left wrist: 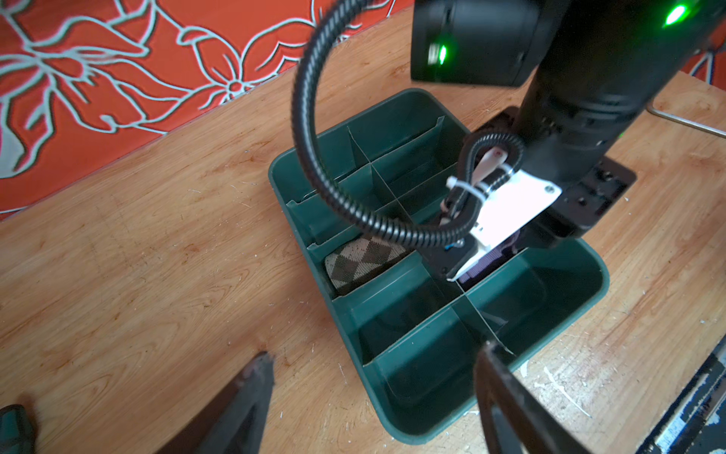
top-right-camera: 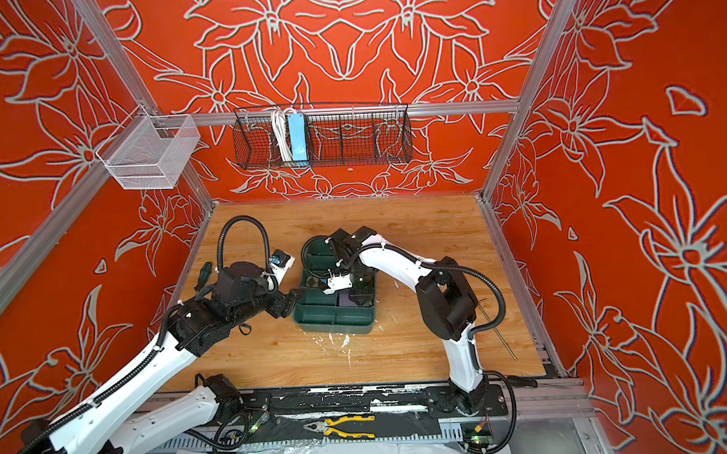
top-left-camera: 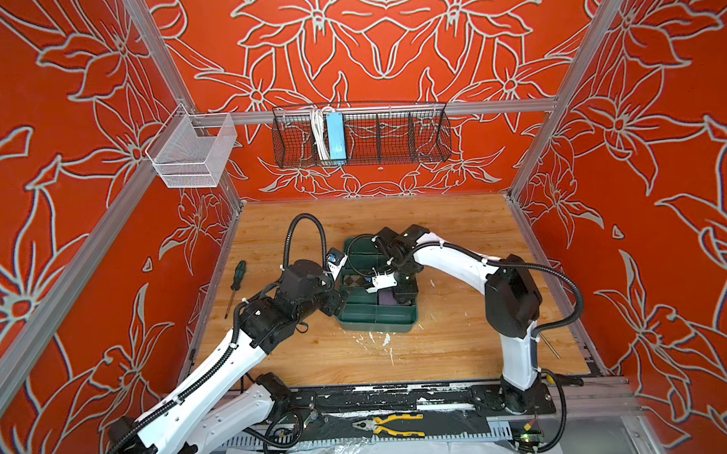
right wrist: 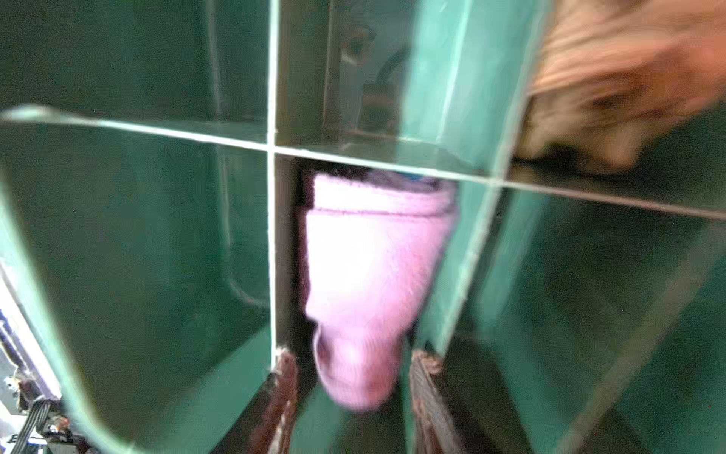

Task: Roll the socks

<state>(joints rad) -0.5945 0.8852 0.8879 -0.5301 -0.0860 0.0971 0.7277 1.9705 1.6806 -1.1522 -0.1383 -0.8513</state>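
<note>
Both top views are bright, even and sharp, with only soft shadows on the table (top-left-camera: 441, 350). My right wrist view is smeared, the sock (right wrist: 365, 283) washed to pale pink and the tray (right wrist: 271, 236) walls bent; my left wrist view is dimmer, its foreground unfocused, green lamps (left wrist: 675, 15) flaring.

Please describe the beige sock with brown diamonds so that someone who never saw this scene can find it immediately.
On the wooden table stands a green tray split into compartments. The argyle sock lies in a compartment on the tray's left side in both top views. Its beige and brown diamonds set it apart from the purple sock in the compartment diagonally across from it.
</note>
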